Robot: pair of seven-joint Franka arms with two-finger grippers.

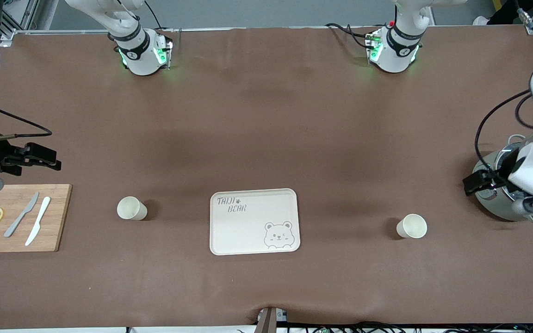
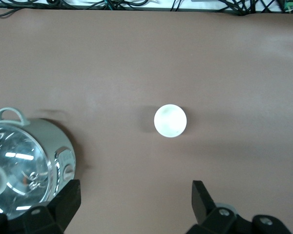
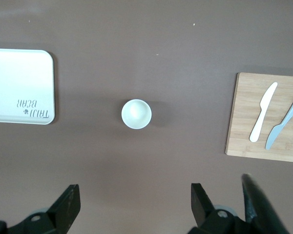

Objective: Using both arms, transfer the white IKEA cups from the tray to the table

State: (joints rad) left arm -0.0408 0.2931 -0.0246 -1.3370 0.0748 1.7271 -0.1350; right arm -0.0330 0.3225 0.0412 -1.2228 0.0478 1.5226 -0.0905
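Observation:
Two white cups stand upright on the brown table, one on each side of the bear tray (image 1: 229, 240). One cup (image 1: 131, 208) is toward the right arm's end and also shows in the right wrist view (image 3: 136, 114). The other cup (image 1: 412, 226) is toward the left arm's end and shows in the left wrist view (image 2: 170, 121). My right gripper (image 1: 50, 158) is open and empty, up in the air beside the cutting board, apart from its cup (image 3: 135, 200). My left gripper (image 1: 474, 182) is open and empty over the steel pot's edge, apart from its cup (image 2: 136, 197).
A wooden cutting board (image 1: 53, 217) with two lemon slices, a grey knife (image 1: 21, 215) and a white knife (image 1: 38, 221) lies at the right arm's end. A steel pot with a glass lid (image 1: 498, 203) stands at the left arm's end, also seen in the left wrist view (image 2: 24, 165).

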